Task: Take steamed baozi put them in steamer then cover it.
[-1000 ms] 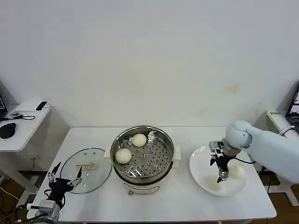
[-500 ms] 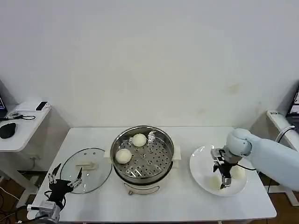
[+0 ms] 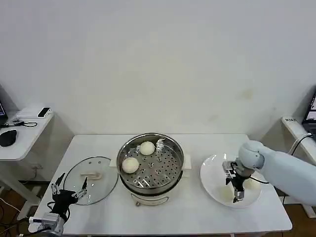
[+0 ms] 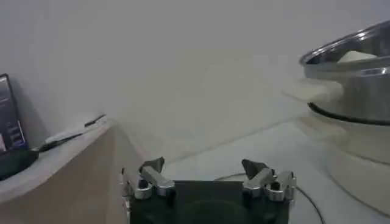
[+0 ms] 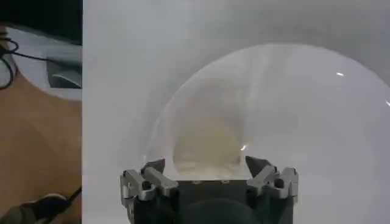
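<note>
Two steamed baozi [image 3: 130, 165] sat on the perforated tray of the steamer [image 3: 150, 165] at mid surface [image 3: 168, 217]: one at the tray's left side, the other [image 3: 147, 147] toward the back rim, w/ a gap between them. Two more lay on the white plate [image 3: 213, 178] to the steamer's right, apart from the pot. One of those [image 3: 226, 193] sat near the plate's front, the other [image 3: 252, 183] just right of it, both partly hidden by the right arm. In the right wrist view the front bun [image 5: 206, 145] lay directly ahead of the right tool [image 5: 206, 168], between its two spread fingers [image 5: 152, 167]; fingertips were on either side of it but contact can't be told, so the tool read as released, not clenched. In the head view the right tool [image 3: 237, 195] pointed down onto the plate [image 5: 341, 115] over that bun. The cover [image 3: 90, 179] lay flat on the surface left of the steamer, handle up, its rim near the pot's left side handle. The left tool [image 3: 68, 190] hung at the front left corner, close to the cover's front edge, fingers spread, gripping nothing; the left wrist view showed the left tool [image 4: 206, 168] released too, w/ the steamer [image 4: 350, 73] off to one side. A small side table [image 3: 22, 133] w/ a mouse and cables stood farther left.
</note>
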{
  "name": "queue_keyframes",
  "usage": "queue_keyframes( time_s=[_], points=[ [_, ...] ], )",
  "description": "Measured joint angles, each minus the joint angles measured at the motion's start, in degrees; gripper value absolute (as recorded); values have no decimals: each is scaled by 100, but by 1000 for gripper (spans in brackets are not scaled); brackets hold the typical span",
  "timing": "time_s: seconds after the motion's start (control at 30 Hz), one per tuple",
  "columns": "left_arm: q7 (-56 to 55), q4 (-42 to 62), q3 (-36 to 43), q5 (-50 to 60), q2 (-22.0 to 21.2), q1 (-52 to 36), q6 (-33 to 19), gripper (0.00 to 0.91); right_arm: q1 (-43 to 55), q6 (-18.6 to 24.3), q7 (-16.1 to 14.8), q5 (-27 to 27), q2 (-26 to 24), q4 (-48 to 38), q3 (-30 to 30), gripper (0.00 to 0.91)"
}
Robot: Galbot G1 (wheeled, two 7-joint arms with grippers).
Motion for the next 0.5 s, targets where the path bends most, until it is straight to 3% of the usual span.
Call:
queue_keyframes(
  time_s=[0.23, 0.33, 0.5],
  points=[
    [0, 12, 12, 6, -6, -12, 1, 907, -37, -40, 89, -2, 67, -63, 21, 907],
    [0, 25, 12, 7, -1, -14, 1, 907, -38, -49, 110, 2, 81, -88, 29, 776],
    [0, 46, 15, 9, -1, -41, 2, 907, -49, -52, 113, 3, 81, -105, 32, 715]
  ],
)
